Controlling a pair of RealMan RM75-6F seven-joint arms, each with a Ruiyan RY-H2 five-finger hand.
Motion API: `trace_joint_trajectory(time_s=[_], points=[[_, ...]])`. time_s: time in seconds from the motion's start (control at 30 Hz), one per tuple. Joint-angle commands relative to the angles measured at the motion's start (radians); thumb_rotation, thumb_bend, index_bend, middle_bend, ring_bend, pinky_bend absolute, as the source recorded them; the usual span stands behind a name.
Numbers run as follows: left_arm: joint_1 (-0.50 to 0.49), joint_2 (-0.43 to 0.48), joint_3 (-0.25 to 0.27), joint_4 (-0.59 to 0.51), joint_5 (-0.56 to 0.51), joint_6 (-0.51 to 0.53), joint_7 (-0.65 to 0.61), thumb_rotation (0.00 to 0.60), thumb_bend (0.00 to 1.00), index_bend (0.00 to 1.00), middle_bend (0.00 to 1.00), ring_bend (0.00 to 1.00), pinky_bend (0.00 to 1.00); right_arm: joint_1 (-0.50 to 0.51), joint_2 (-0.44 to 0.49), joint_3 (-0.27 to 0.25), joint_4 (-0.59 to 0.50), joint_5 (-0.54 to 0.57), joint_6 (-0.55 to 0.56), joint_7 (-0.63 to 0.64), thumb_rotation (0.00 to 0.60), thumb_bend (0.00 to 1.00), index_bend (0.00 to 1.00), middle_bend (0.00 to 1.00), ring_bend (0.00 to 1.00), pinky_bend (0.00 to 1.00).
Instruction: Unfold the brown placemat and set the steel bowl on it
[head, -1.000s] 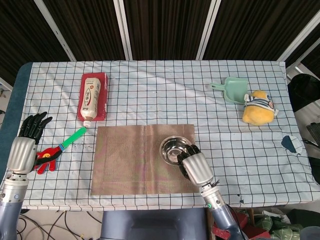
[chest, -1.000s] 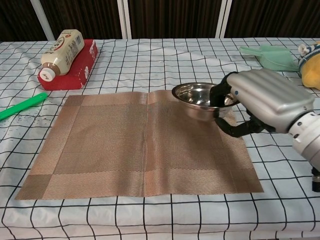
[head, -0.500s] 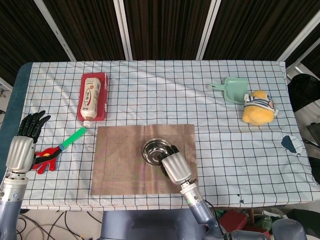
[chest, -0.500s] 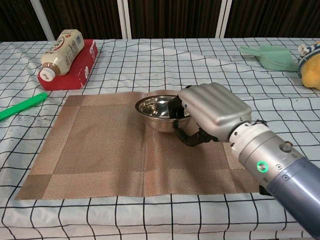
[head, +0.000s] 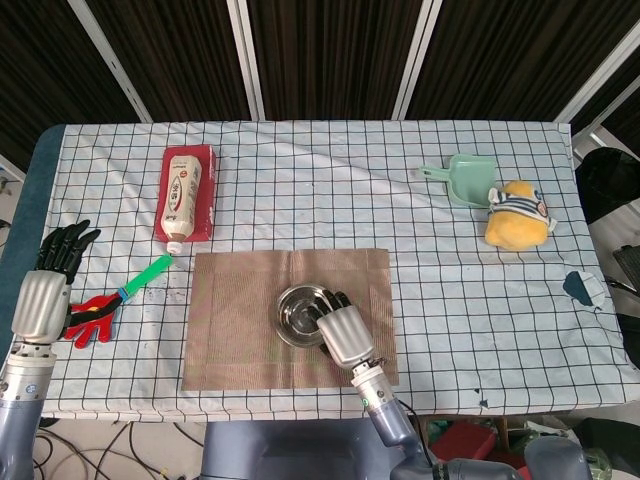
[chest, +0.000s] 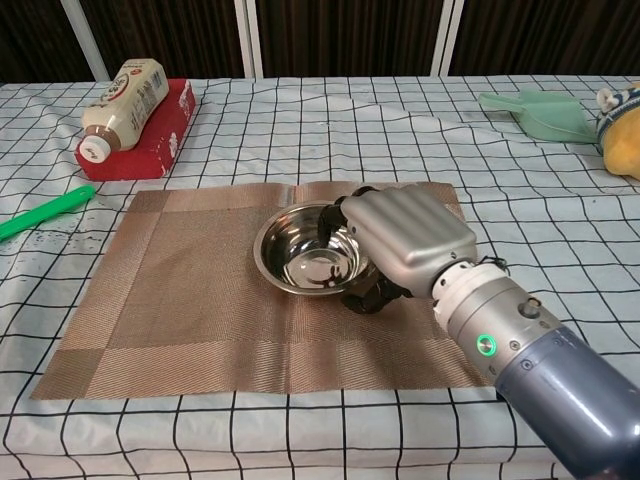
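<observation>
1. Progress check: the brown woven placemat (head: 235, 335) lies spread flat on the checked tablecloth (head: 420, 230), so the unfolding part looks done to me.
2. The round shiny steel bowl (chest: 305, 262) sits on the placemat, a bit right of its middle, and seems to rest flat on the weave.
3. The right hand (chest: 400, 245) is open at the bowl's right rim, fingers (chest: 335, 212) hooked over the edge into the inside.
4. The left hand (head: 55, 265) is well off to the left of the placemat, holding nothing, fingers spread apart.
5. What's left, as far as I can judge: pull the right hand clear without dragging the bowl. Basically nearly finished.
</observation>
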Motion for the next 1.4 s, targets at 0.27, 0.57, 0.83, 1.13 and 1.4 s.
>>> trace_joint_trajectory(time_s=[0.27,0.57,0.83,1.13,1.4], points=[[-0.001,-0.003,0.002,0.003,0.000,-0.003,0.012,0.600,0.06,0.11,0.03,0.00,0.00,-0.050,0.113,-0.042,-0.134,-0.005,0.062,-0.065,0.600,0.06,0.16,0.16,0.11,0.19],[0.003,-0.005,0.007,0.004,0.007,0.005,0.025,0.600,0.06,0.11,0.02,0.00,0.00,-0.139,0.350,-0.091,-0.250,-0.052,0.168,-0.038,0.600,0.06,0.16,0.15,0.11,0.19],[0.008,-0.007,0.015,0.011,0.009,0.007,0.067,0.600,0.06,0.07,0.00,0.00,0.00,-0.231,0.544,-0.102,-0.273,-0.063,0.270,0.099,0.600,0.06,0.16,0.14,0.10,0.19],[0.019,-0.005,0.016,0.007,-0.019,0.004,0.158,0.600,0.05,0.00,0.00,0.00,0.00,-0.315,0.720,-0.106,-0.240,-0.064,0.343,0.292,0.600,0.06,0.12,0.09,0.08,0.19],[0.030,0.010,0.018,0.002,-0.048,-0.001,0.266,0.600,0.04,0.00,0.00,0.00,0.00,-0.386,0.794,-0.132,-0.219,-0.054,0.375,0.393,0.600,0.04,0.01,0.00,0.01,0.18]])
